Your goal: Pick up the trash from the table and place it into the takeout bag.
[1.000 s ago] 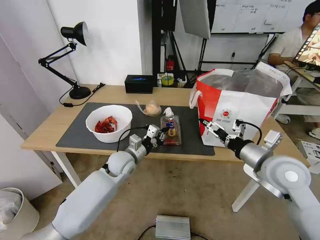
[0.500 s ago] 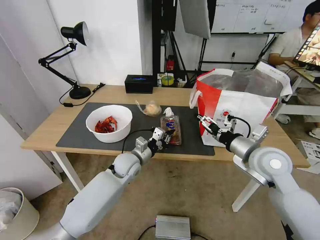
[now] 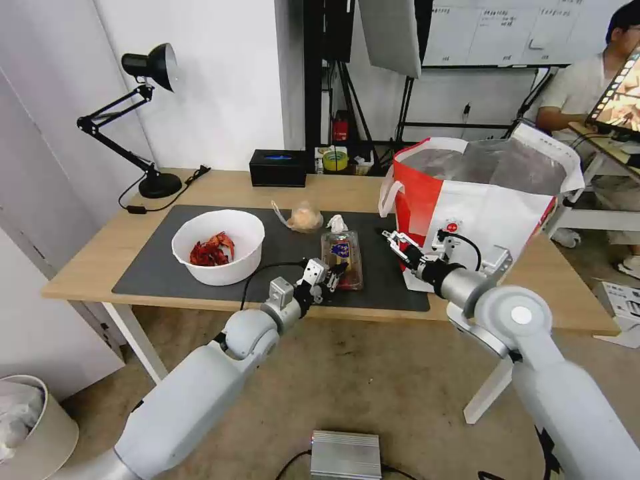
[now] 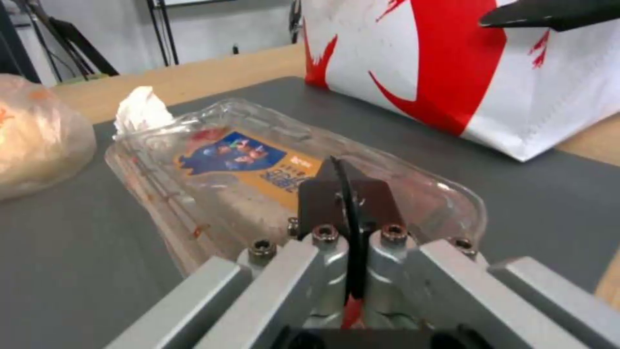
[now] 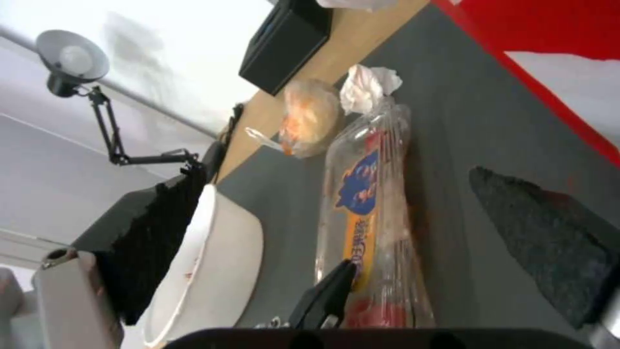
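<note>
On the table (image 3: 93, 263), a clear clamshell box (image 3: 343, 255) lies on the dark mat (image 3: 153, 270). Behind it are a crumpled tissue (image 3: 337, 223) and a knotted bag (image 3: 304, 217). A white bowl (image 3: 218, 257) with red shells stands to the left. My left gripper (image 3: 335, 272) is shut, its tips (image 4: 340, 179) over the box's (image 4: 245, 155) near end. My right gripper (image 3: 393, 241) is open, hovering right of the box and in front of the takeout bag (image 3: 497, 213). Its wide-spread pads (image 5: 542, 242) point toward the box (image 5: 368, 203).
A black desk lamp (image 3: 150, 67) and a black box (image 3: 278, 167) stand at the table's back edge. The takeout bag takes up the table's right end. On the floor are a bin (image 3: 27, 427) and a silver box (image 3: 345, 455).
My right gripper has moved left from the bag's front toward the clamshell box. My left gripper has edged right and slightly down to the box's near end.
</note>
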Controlling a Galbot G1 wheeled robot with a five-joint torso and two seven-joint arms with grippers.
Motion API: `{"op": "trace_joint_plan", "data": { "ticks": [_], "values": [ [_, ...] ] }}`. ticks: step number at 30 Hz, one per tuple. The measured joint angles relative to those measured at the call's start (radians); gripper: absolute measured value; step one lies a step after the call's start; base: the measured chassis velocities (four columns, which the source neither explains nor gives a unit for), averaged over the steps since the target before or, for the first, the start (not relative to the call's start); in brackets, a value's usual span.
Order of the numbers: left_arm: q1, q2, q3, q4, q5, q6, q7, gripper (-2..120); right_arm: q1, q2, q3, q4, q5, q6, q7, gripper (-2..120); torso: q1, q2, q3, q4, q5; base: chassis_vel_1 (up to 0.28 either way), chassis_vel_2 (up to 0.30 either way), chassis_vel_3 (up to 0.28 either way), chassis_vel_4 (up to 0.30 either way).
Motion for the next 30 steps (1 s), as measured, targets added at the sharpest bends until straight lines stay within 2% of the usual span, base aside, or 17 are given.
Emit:
{"op": "trace_joint_plan", "data": {
  "ticks": [30],
  "values": [
    [0.001,-0.026,-0.003,-0.002,0.003,-0.002,-0.004,0,0.156,0.089,-0.107,-0.175,-0.072,-0.013,0.034,100,0.0,0.0,0.0,0.0,0.0001,0.0,0.0,0.0,0.0]
  ]
}}
